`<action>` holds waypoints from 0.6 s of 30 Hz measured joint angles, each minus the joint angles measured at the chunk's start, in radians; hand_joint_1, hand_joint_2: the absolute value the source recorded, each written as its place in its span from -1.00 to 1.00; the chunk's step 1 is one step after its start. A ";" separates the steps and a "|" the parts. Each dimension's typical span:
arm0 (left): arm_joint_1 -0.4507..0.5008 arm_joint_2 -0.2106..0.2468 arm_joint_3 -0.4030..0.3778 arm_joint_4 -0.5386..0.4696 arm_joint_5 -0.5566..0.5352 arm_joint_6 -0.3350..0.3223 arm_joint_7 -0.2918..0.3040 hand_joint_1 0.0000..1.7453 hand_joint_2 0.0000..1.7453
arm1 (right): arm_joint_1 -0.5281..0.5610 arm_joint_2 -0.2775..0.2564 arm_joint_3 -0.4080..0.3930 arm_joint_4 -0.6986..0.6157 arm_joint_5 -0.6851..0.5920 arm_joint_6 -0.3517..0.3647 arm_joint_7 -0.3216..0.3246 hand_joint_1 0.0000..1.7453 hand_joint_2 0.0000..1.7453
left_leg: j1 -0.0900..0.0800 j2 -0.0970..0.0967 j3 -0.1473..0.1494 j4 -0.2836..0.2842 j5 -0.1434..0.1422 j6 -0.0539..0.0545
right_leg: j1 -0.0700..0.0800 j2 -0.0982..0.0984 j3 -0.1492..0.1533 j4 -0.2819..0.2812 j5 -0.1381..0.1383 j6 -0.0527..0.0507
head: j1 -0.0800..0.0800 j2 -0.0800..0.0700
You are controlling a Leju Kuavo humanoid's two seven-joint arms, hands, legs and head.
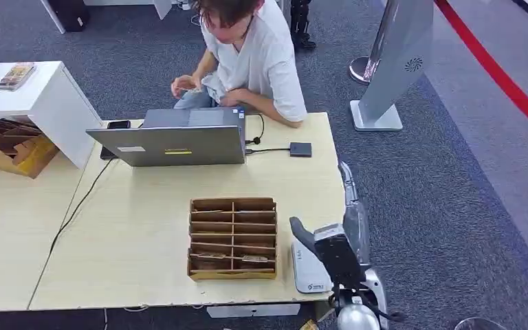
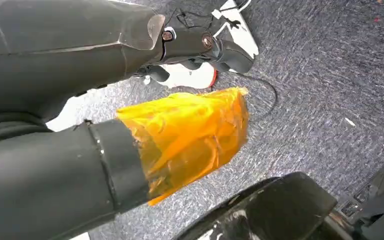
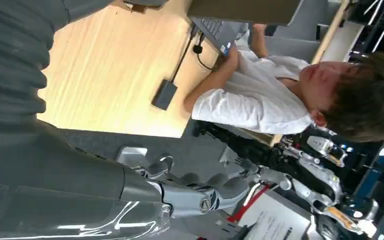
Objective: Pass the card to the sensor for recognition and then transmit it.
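Right hand (image 1: 330,249) above white sensor pad (image 1: 307,271), fingers spread, empty — next: take card (image 1: 254,259) from divided box (image 1: 233,238).

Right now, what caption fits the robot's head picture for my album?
Robot's right hand hovers by a white sensor pad beside the cardboard card box.

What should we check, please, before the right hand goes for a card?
1. Right hand empty: ok, nothing lies in its fingers.
2. Cards available: ok, some lie in the front compartments of the brown cardboard divider box.
3. White flat sensor pad in place: ok, right of the box.
4. Pad surface free: cannot tell, the hand hides part.
5. Person away from the box: ok.
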 joint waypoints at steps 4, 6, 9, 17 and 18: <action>0.000 0.000 0.000 0.000 0.003 0.006 0.000 -1.00 -1.00 | 0.018 -0.008 0.034 -0.024 0.043 -0.005 -0.005 -1.00 1.00 | 0.000 0.000 0.000 0.000 0.000 0.000 | 0.000 0.000 0.000 0.000 0.000 0.000 | 0.000 0.000; 0.000 0.000 0.000 0.000 0.005 0.006 0.000 -1.00 -1.00 | 0.024 -0.014 0.049 -0.031 0.058 -0.012 -0.008 -1.00 1.00 | 0.000 0.000 0.000 0.000 0.000 0.000 | 0.000 0.000 0.000 0.000 0.000 0.000 | 0.000 0.000; 0.000 0.000 0.000 0.000 0.006 0.007 0.000 -1.00 -1.00 | 0.033 -0.022 0.069 -0.038 0.067 -0.020 -0.010 -1.00 1.00 | 0.000 0.000 0.000 0.000 0.000 0.000 | 0.000 0.000 0.000 0.000 0.000 0.000 | 0.000 0.000; 0.000 -0.001 0.000 0.000 0.007 0.008 0.008 -1.00 -1.00 | 0.039 -0.040 0.109 -0.044 0.120 -0.038 -0.022 -1.00 1.00 | 0.000 0.000 0.000 0.000 0.000 0.000 | 0.000 0.000 0.000 0.000 0.000 0.000 | 0.000 0.000; 0.000 -0.001 0.000 0.000 0.007 0.008 0.009 -1.00 -1.00 | 0.040 -0.043 0.121 -0.044 0.138 -0.045 -0.023 -1.00 1.00 | 0.000 0.000 0.000 0.000 0.000 0.000 | 0.000 0.000 0.000 0.000 0.000 0.000 | 0.000 0.000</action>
